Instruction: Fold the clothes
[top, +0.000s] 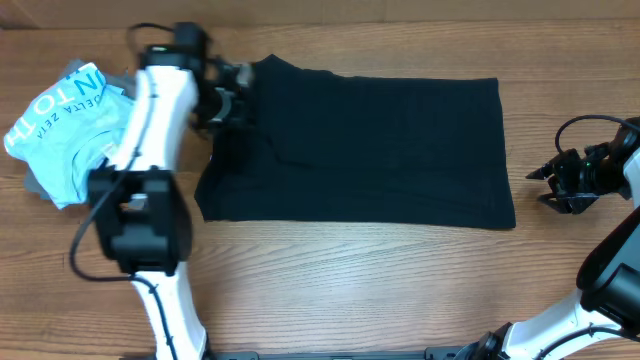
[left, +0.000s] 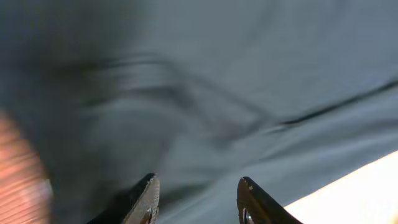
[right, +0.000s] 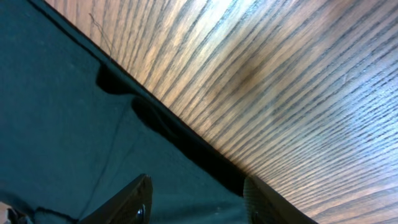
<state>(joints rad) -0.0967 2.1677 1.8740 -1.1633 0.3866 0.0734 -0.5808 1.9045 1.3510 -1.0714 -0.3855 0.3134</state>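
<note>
Clutter at far left: light blue shirt (top: 60, 120) over a grey garment (top: 38, 185), well apart from the work. Next along, left gripper (top: 240, 90), poised over the upper left corner of the black T-shirt (top: 380, 140); stands roughly half open, fingers (left: 144, 198) bare, grips nothing, dark cloth just beyond. Middle of table (top: 350, 290): T-shirt flat, squared into a wide rectangle, apparently already doubled. Runs long axis left to right, parallel to the near edge. Points neck end left, judging by the bump at the upper left corner; straight hem right. Just off that hem, right gripper (top: 545, 185): near but not touching, about half open, empty, fingers (right: 134, 202) above the cloth edge and bare wood. Step in hand, by judgement: gap between folds. Next move calls for pinching all layers at one short end, then carrying it across to halve the length.
</note>
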